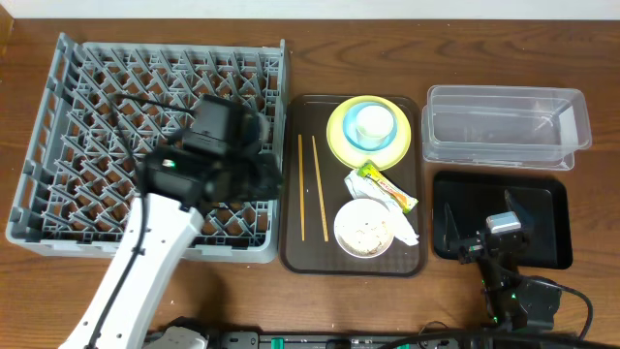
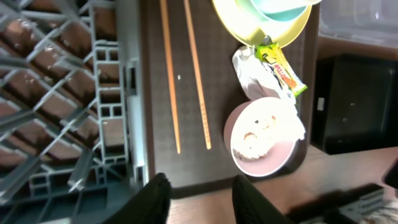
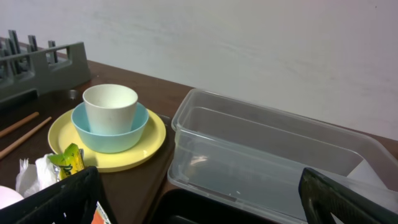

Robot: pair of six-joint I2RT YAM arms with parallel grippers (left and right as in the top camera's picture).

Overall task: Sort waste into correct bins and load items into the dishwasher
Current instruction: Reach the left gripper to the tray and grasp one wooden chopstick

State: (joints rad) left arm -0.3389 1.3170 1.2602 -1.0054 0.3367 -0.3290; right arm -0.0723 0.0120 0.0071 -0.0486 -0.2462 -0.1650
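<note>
The dark brown serving tray (image 1: 291, 254) holds a yellow plate (image 1: 339, 138) with a light blue bowl (image 1: 373, 143) and a white cup (image 1: 373, 121) in it. It also holds two chopsticks (image 1: 308, 184), the green-and-yellow wrapper (image 1: 387, 189), a white bowl of rice scraps (image 1: 363, 229) and a napkin (image 1: 403, 229). My left gripper (image 1: 263, 174) hangs over the grey dish rack's (image 1: 58, 145) right edge, open and empty (image 2: 196, 199), with the chopsticks (image 2: 171, 81) and the white bowl (image 2: 261, 137) ahead. My right gripper (image 1: 481, 218) is wide open (image 3: 199, 208) over the black tray (image 1: 554, 228), facing the clear tub (image 3: 267, 155).
The clear tub (image 1: 504, 121) stands behind the black tray at the right. The rack fills the left of the table. Cables and the arm bases lie along the front edge.
</note>
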